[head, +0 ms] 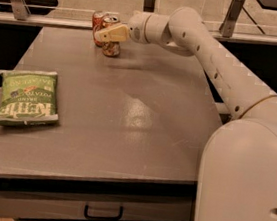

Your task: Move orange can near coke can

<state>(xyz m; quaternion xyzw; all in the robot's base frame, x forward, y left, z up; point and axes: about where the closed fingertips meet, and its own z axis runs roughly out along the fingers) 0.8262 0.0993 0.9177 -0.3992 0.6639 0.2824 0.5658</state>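
The orange can [111,48] is near the back edge of the grey table [128,111], upright, and I cannot tell whether it rests on the tabletop or hangs just above it. My gripper [111,32] reaches in from the right and is open at the orange can, with one pale finger [108,31] across its front. The coke can [97,20], red with a silver top, stands right behind and to the left of the orange can, almost touching it and partly hidden by the gripper.
A green chip bag [26,97] lies flat near the table's left edge. A rail with metal posts [233,13] runs behind the table. My arm [219,67] spans the right side, above the table's right edge. A drawer handle [102,213] shows below the front edge.
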